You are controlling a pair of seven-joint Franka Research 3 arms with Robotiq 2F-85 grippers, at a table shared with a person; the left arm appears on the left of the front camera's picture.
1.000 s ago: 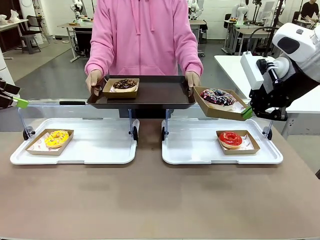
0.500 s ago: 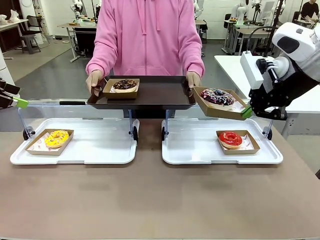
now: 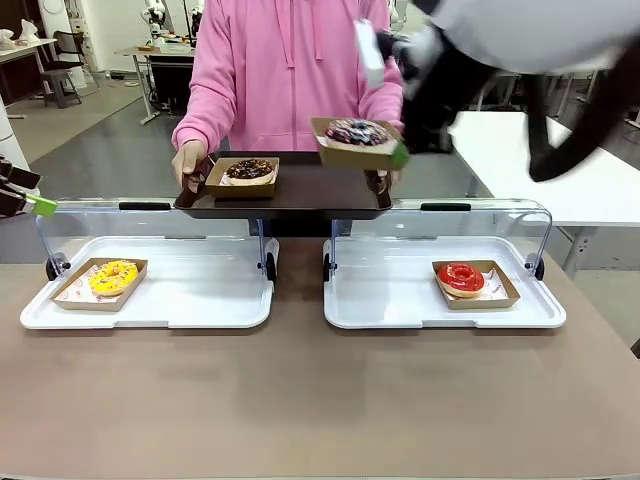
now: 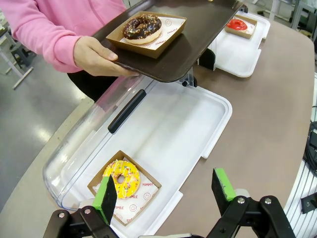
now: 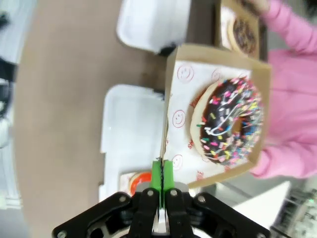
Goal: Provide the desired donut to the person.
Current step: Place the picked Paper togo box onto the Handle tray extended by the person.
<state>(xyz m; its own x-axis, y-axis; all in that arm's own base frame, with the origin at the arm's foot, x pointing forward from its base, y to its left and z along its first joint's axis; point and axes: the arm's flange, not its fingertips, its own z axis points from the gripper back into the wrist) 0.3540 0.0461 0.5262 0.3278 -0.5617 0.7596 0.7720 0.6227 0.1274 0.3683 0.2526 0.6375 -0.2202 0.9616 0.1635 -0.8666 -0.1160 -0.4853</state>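
A person in a pink hooded sweatshirt (image 3: 290, 70) stands at the far side holding a dark tray (image 3: 300, 192) with both hands. On it sits a chocolate donut in a cardboard box (image 3: 243, 173). My right gripper (image 3: 400, 155) is shut on the edge of a cardboard box with a sprinkled chocolate donut (image 3: 357, 134), held above the tray's right part; the pinched box rim (image 5: 162, 173) and donut (image 5: 229, 119) also show in the right wrist view. My left gripper (image 4: 166, 193) is open over the left white tray (image 4: 198, 119), near a yellow donut (image 4: 122, 179).
Two white trays with raised clear lids lie on the brown table: the left tray (image 3: 150, 300) holds the yellow donut (image 3: 113, 276), the right tray (image 3: 400, 300) a red donut (image 3: 461, 278). The person's hand (image 4: 96, 57) grips the dark tray's edge.
My right arm has swung left and up, carrying the sprinkled donut box from beside the dark tray's right end to above the tray. The left gripper stayed put.
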